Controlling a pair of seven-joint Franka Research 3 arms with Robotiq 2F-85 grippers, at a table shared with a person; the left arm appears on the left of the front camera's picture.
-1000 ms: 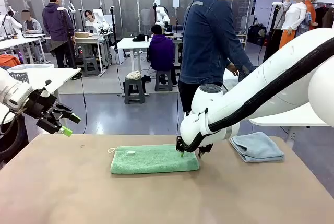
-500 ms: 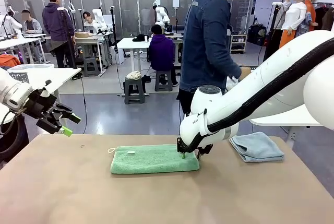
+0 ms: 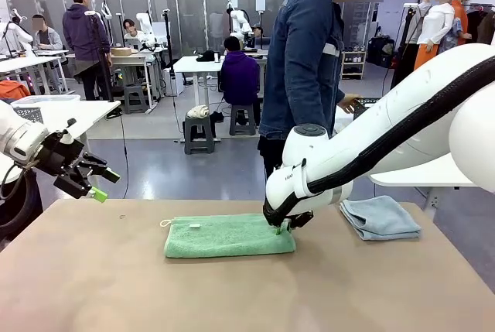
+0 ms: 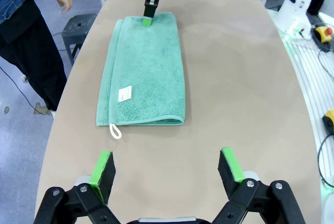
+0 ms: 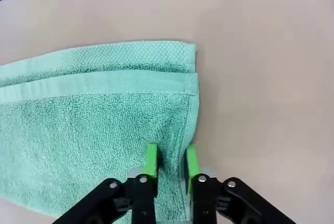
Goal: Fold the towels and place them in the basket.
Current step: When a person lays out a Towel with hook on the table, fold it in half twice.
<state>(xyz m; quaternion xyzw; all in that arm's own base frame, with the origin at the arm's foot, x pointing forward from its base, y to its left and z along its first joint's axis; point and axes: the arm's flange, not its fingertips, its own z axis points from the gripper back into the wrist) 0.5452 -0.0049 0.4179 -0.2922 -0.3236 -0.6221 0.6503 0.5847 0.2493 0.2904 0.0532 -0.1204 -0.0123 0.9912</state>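
Note:
The mint green towel (image 3: 229, 235) lies folded on the table's middle, its white label (image 4: 124, 94) and corner loop (image 4: 115, 131) at its left end. My right gripper (image 3: 282, 229) is down on its right end. In the right wrist view this gripper (image 5: 171, 160) is shut on the green towel (image 5: 94, 109), pinching the short edge near its middle. The pale blue-grey towel (image 3: 380, 217) lies folded at the table's far right. My left gripper (image 3: 107, 185) hangs open above the table's left edge; its fingers (image 4: 167, 166) are spread wide with nothing between them. A basket is in view beyond the table.
A person (image 3: 305, 61) in a denim jacket stands at the far side, behind the right arm. A white side table (image 3: 421, 173) stands at the right beyond the blue-grey towel. The brown tabletop (image 3: 232, 293) is bare in front of the green towel.
My right gripper's fingers have closed onto the green towel's right edge. The person has turned and shifted a little. The left arm has stayed still.

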